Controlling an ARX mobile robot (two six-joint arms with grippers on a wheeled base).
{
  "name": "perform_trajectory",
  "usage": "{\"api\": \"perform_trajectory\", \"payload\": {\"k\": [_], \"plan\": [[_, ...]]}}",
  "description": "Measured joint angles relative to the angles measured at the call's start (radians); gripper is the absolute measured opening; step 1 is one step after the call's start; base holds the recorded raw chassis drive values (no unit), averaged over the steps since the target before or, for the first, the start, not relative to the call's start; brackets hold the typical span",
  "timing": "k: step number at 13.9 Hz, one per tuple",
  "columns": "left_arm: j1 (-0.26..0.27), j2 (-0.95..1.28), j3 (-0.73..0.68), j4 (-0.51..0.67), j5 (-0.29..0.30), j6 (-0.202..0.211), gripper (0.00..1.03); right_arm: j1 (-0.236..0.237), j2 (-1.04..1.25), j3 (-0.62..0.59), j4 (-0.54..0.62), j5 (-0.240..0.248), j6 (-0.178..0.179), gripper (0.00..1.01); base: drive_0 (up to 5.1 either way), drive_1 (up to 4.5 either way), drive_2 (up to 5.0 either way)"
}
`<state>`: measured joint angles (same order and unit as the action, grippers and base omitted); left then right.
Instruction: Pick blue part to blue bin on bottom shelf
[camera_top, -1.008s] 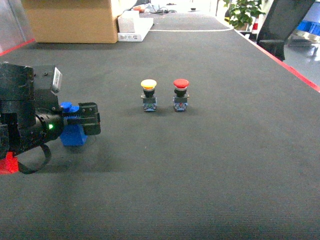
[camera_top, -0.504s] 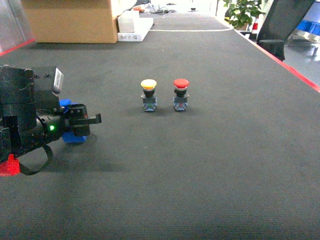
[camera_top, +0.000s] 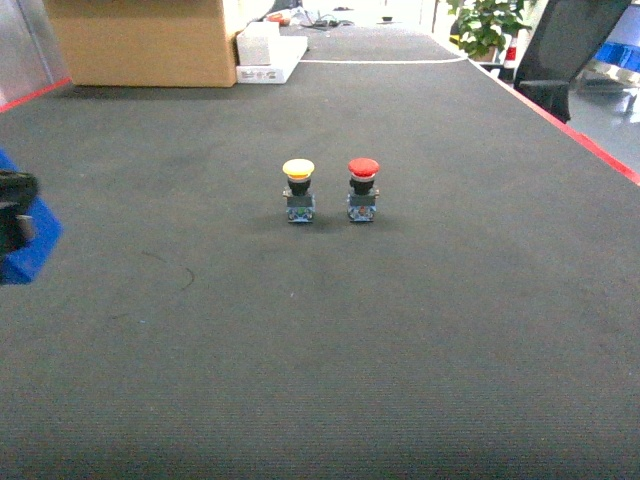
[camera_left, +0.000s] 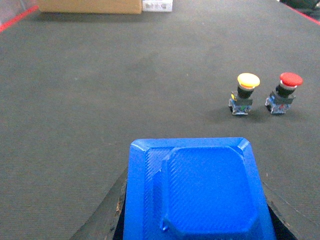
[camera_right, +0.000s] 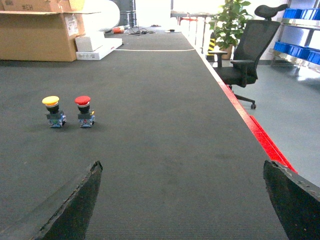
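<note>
The small dark-blue boxy plastic part (camera_left: 197, 192) is clamped between the jaws of the left gripper (camera_top: 12, 222) and is carried clear of the dark ribbed mat (camera_top: 330, 330), at the far left edge of the head view. For the carry to go well, the grasp should be kept firm and the part level, and the swing should be kept well apart from the yellow-capped push button (camera_top: 298, 190) and the red-capped push button (camera_top: 362, 188). The right gripper (camera_right: 185, 210) is spread wide and holds nothing. The blue bin and the bottom shelf are shown only in the far background, so the approach cannot be judged. The left gripper is mostly cut off in the head view, and its contact faces are hidden behind the part.
</note>
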<state>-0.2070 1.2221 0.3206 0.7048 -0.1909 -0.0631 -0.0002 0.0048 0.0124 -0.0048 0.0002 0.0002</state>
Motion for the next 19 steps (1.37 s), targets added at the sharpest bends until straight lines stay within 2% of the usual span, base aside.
{"api": "perform_trajectory", "payload": {"k": [1,2,4,6,8,16,19], "plan": [[-0.005,-0.053,-0.014,-0.027,-0.010,0.000,0.44,0.000,0.000,0.000,0.000,0.000,0.000,0.98,0.0,0.00,0.0],[-0.008,-0.238,-0.062,-0.125,-0.046,-0.003,0.44,0.000,0.000,0.000,0.000,0.000,0.000,0.98,0.0,0.00,0.0],[-0.029,-0.578,-0.120,-0.378,-0.113,-0.038,0.44,0.000,0.000,0.000,0.000,0.000,0.000,0.98,0.0,0.00,0.0],[-0.094,-0.878,-0.121,-0.621,-0.182,-0.066,0.44,0.000,0.000,0.000,0.000,0.000,0.000,0.98,0.0,0.00,0.0],[-0.138,-0.991,-0.120,-0.739,-0.233,-0.089,0.44,0.000,0.000,0.000,0.000,0.000,0.000,0.98,0.0,0.00,0.0],[-0.138,-0.995,-0.120,-0.750,-0.247,-0.088,0.43,0.000,0.000,0.000,0.000,0.000,0.000,0.98,0.0,0.00,0.0],[-0.138,-0.993,-0.122,-0.752,-0.246,-0.088,0.43,0.000,0.000,0.000,0.002,0.000,0.000,0.98,0.0,-3.40,3.5]]}}
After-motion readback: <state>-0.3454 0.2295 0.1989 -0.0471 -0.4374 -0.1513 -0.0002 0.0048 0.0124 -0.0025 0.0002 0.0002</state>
